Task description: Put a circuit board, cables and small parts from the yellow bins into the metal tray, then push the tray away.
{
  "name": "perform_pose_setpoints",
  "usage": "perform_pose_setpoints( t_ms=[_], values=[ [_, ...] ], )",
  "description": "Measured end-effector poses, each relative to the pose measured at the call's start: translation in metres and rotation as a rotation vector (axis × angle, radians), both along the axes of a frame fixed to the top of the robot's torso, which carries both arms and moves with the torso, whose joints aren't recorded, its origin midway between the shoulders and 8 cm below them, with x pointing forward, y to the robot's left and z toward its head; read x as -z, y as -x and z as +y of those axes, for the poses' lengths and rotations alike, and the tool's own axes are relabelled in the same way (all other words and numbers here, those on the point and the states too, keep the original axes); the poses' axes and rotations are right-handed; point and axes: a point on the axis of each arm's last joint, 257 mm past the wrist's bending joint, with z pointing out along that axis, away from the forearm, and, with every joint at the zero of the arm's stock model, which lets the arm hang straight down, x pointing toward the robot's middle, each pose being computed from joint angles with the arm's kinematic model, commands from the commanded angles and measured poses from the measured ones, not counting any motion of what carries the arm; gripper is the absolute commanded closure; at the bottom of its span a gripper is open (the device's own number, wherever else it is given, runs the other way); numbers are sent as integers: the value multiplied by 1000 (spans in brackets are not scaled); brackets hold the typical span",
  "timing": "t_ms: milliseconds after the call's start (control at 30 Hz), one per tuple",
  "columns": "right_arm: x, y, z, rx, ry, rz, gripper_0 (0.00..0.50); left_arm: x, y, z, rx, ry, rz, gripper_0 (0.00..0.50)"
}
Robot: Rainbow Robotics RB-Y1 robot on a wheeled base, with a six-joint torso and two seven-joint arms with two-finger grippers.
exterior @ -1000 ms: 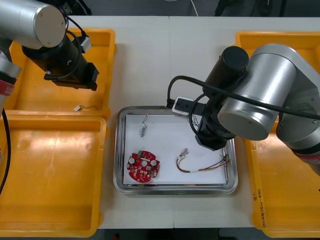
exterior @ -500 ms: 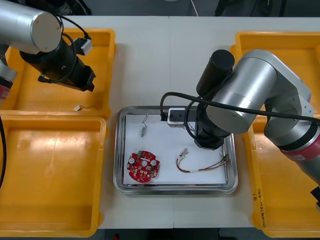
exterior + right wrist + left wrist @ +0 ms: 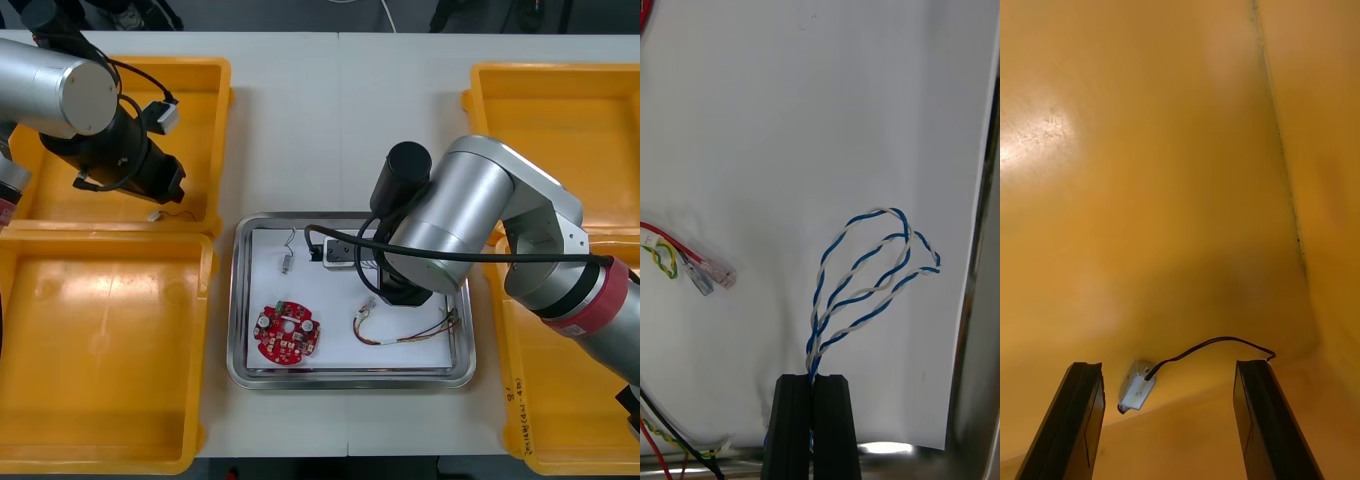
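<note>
Leftward over the metal tray (image 3: 350, 379) the right arm (image 3: 470, 215) has swung; the right tool (image 3: 812, 379) pinches the twisted blue and white cable (image 3: 872, 277), seemingly just above the tray's white inside. Meanwhile the left tool (image 3: 1169, 367) hangs open over a black cable (image 3: 1204, 346) in the far left yellow bin (image 3: 200, 125).

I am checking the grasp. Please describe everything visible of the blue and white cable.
The blue and white cable is thin twisted wire folded into several loops. The right hand is shut on its gathered end, and the loops fan out beyond the fingers over the white inside of the metal tray, near its shiny rim. It touches no other cable.
</note>
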Motion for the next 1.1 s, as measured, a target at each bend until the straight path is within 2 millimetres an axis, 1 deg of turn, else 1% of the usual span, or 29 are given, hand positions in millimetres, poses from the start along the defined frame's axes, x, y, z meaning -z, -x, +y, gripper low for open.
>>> perform_pose_setpoints(
  t_ms=[233, 667, 700, 733, 767, 900, 933, 967, 1033, 1067, 1100],
  values=[
    [12, -10, -4, 24, -12, 9, 500, 11, 1, 1, 11, -19, 0, 0],
    [13, -12, -3, 25, -19, 5, 499, 27, 3, -7, 47, -51, 2, 0],
    [13, -12, -3, 26, -19, 5, 461, 29, 4, -8, 52, -55, 2, 0],
    [13, -12, -3, 26, -19, 5, 443, 30, 4, -8, 56, -59, 2, 0],
    [13, -12, -3, 26, -20, 5, 414, 31, 4, -9, 59, -62, 4, 0],
    [13, -12, -3, 27, -20, 5, 399, 35, 5, -11, 67, -70, 7, 0],
    [13, -12, -3, 27, -20, 5, 395, 35, 5, -11, 69, -70, 6, 8],
    [13, -12, -3, 27, -20, 5, 337, 35, 5, -12, 70, -70, 3, 28],
    [13, -12, -3, 28, -20, 5, 121, 36, 3, -14, 76, -70, -6, 136],
    [13, -12, -3, 28, -20, 5, 76, 36, 2, -15, 79, -70, -12, 155],
    [13, -12, -3, 28, -21, 5, 0, 36, 1, -16, 83, -70, -17, 193]
  ],
)
